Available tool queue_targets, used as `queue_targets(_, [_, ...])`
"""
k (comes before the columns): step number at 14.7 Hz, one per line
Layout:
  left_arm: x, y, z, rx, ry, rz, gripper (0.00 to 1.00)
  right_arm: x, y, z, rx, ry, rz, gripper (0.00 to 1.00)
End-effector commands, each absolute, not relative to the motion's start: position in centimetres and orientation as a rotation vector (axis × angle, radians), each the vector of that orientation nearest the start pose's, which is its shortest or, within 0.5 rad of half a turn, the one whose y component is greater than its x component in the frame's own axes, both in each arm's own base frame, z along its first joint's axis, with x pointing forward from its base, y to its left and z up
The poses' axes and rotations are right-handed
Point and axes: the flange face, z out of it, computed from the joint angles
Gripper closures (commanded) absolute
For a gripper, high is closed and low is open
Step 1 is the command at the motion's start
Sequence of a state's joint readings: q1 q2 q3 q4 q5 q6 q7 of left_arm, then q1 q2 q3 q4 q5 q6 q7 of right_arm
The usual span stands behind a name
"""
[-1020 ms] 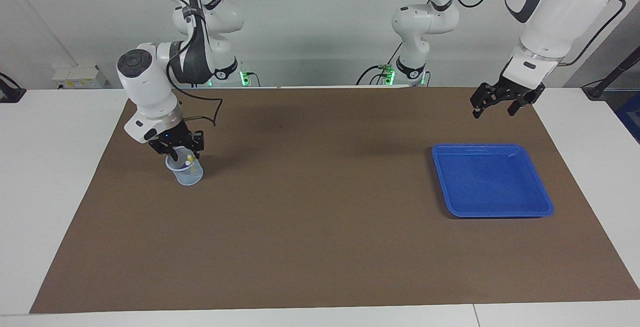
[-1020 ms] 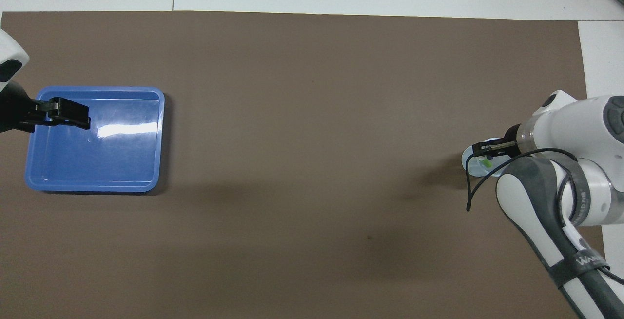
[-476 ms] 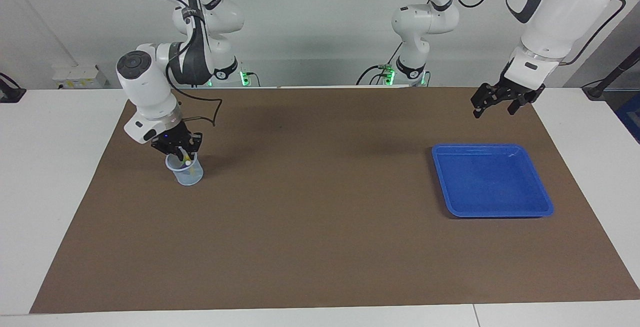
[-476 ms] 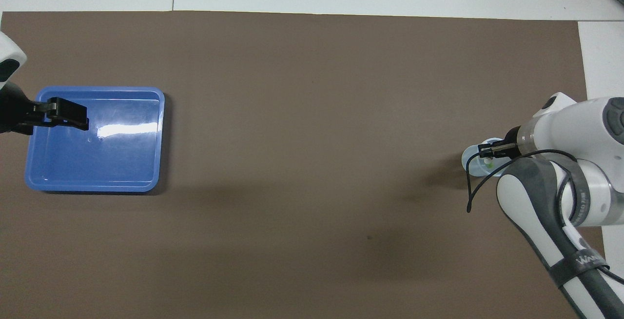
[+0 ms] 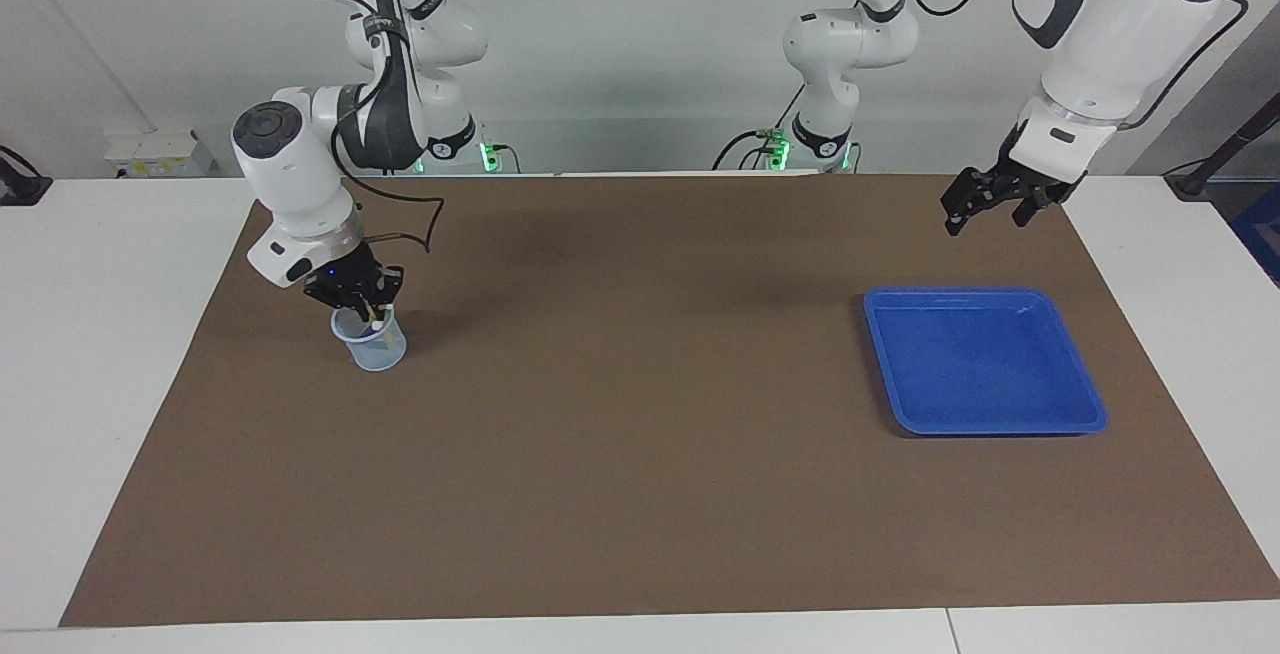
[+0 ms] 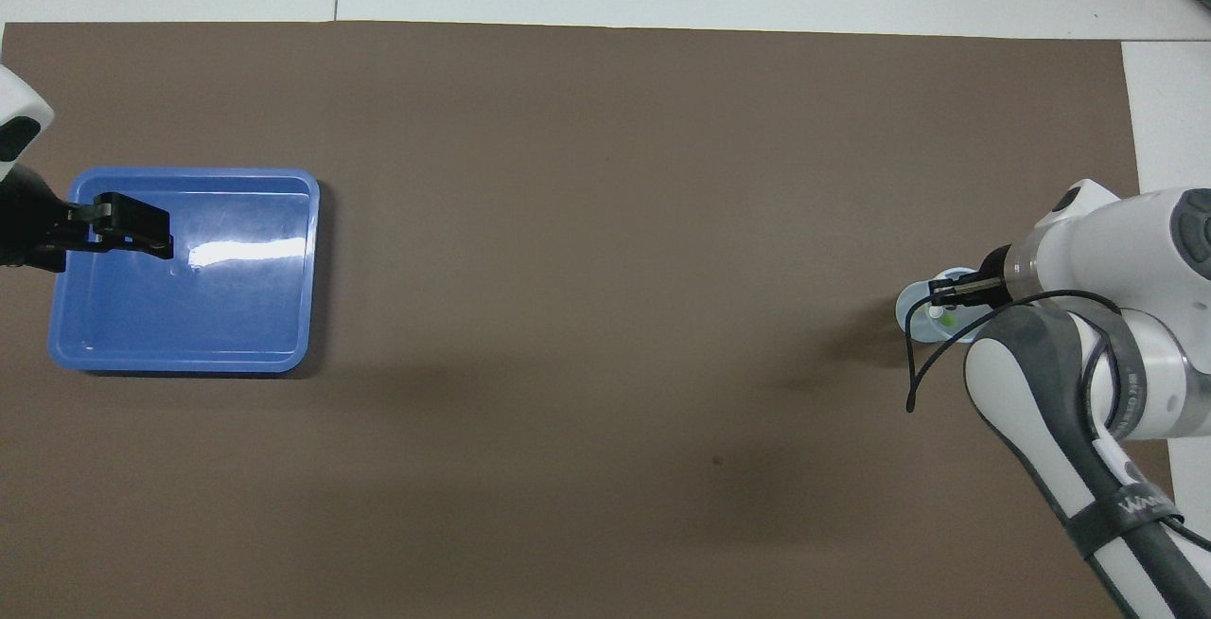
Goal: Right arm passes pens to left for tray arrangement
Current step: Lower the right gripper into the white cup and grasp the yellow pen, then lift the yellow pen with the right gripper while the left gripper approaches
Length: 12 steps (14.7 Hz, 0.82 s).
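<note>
Facing view: my right gripper (image 5: 366, 312) is down in the mouth of the cup (image 5: 371, 346), fingers pinched on a yellow pen (image 5: 377, 319); my left gripper (image 5: 992, 206) hangs spread, up in the air, waiting near the blue tray (image 5: 1090, 412). Overhead view: the right gripper (image 6: 938, 293) covers the cup (image 6: 910, 300), a green pen (image 6: 946, 321) inside it, and the left gripper (image 6: 142, 229) shows over the tray (image 6: 307, 269).

One blue tray (image 5: 985, 359), one plastic cup (image 5: 370, 342), perhaps two pens (image 5: 377, 318), two grippers (image 5: 362, 301)

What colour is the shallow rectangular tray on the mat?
Bright blue; the tray shows best in the facing view.
</note>
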<state>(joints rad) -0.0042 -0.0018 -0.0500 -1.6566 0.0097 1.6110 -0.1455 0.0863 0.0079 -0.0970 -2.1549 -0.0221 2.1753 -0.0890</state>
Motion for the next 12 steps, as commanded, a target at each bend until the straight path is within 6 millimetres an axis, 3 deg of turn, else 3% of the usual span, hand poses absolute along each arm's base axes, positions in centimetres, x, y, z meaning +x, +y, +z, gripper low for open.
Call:
queue_targets(1, [53.9, -3.0, 58.9, -3.100, -0.306, 0.081, 0.00, 53.8, -1.1, 40.6, -3.152, -0.156, 0.028, 1.00])
queue_targets(7, [53.8, -4.8, 58.9, -3.062, -0.537, 0.083, 0.00, 54.4, -1.3, 45.0, -3.149, -0.147, 0.103, 1.00])
queue_targets(9, [53.4, -6.2, 58.8, -3.044, -0.592, 0.106, 0.00, 54.5, -1.4, 46.1, -3.148, -0.143, 0.120, 1.00])
queue_targets(12, [52.5, -9.9, 58.6, -3.013, -0.681, 0.116, 0.00, 54.7, -1.5, 48.3, -3.151, -0.141, 0.142, 1.00])
